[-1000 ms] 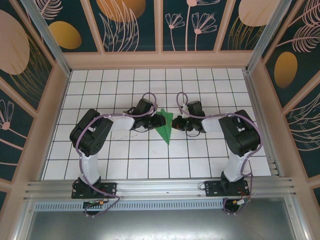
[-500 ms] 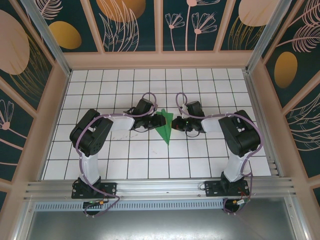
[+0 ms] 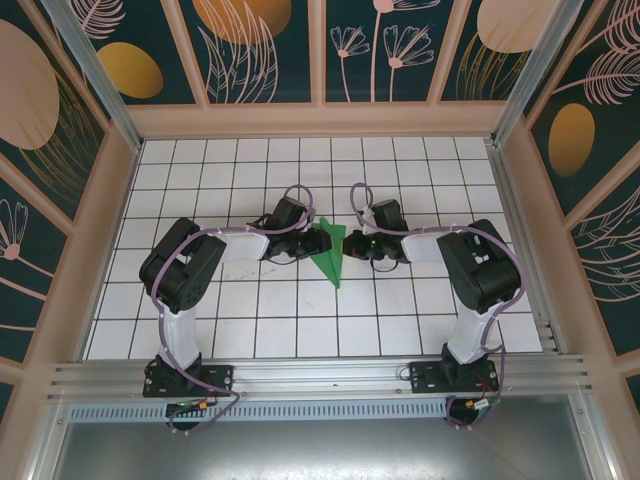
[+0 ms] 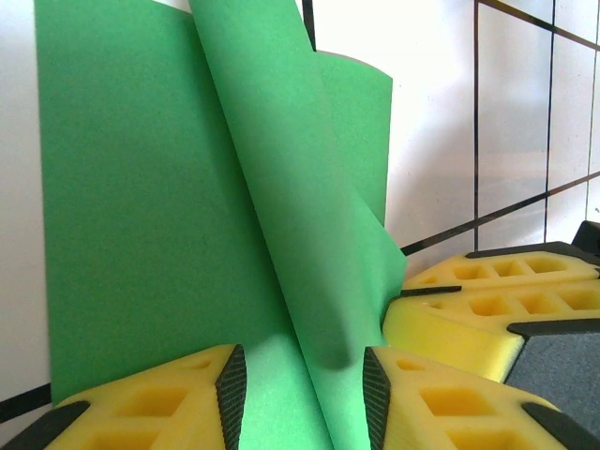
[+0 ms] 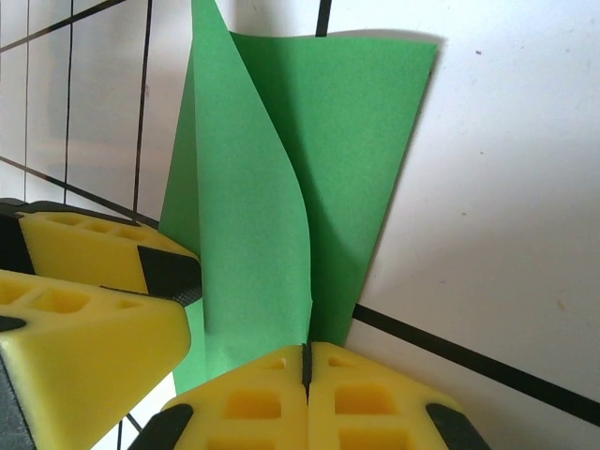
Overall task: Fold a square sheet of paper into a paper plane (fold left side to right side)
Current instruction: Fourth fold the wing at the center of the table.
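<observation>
Left hand (image 4: 300, 380): released, fingers partway apart and set either side of the raised green flap. The flap stands close to one pad and clear of the other.
Right hand (image 5: 305, 361): clenched, yellow fingers pressed flush together. The tips meet the paper's right edge, and I cannot tell if any paper is nipped in the seam.
Paper plane (image 3: 328, 256): in the middle of the counter between both hands, a slim green wedge with its point toward the near side.
Counter (image 3: 300, 330): white tiles, black grid.
</observation>
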Robot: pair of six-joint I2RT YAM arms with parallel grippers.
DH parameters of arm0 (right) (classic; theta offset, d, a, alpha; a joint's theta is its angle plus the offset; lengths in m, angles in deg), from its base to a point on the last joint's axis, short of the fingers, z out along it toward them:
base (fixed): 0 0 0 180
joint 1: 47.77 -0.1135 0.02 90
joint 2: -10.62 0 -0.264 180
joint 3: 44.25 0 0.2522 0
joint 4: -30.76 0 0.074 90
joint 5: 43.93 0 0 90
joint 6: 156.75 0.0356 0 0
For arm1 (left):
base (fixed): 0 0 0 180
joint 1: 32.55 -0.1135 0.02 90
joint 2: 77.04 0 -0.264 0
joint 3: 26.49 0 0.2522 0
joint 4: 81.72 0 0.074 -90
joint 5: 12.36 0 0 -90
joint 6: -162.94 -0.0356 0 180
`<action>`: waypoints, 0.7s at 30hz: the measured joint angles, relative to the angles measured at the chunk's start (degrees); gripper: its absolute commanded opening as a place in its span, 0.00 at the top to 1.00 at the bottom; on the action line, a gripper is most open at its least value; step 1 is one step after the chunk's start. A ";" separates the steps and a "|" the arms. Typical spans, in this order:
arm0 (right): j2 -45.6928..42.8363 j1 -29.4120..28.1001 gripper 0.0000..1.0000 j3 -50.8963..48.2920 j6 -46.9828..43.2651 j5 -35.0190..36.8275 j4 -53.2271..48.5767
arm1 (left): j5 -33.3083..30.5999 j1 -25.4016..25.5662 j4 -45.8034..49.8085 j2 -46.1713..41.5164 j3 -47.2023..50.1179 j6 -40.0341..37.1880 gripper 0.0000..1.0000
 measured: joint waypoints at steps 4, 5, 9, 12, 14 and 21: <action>0.11 0.00 0.93 0.07 -0.02 0.00 -0.11 | 0.00 0.00 0.00 0.00 0.00 0.00 0.58; 0.20 0.00 0.93 0.11 0.00 0.02 -0.11 | 0.00 0.00 0.00 0.00 0.00 -0.02 0.58; 0.72 0.00 0.93 0.13 -0.07 0.07 -0.33 | 0.00 0.00 0.00 0.00 0.00 0.00 0.58; 0.98 0.00 0.93 0.63 -0.26 0.00 -0.96 | -0.02 0.00 0.00 0.00 0.00 0.00 0.58; 1.11 -0.02 0.93 0.96 -0.42 0.00 -1.46 | -0.02 0.00 0.00 0.00 0.00 0.00 0.58; 1.46 -0.28 0.93 2.29 -1.51 0.61 -3.78 | -0.07 0.00 0.46 -0.22 -0.24 -0.68 0.53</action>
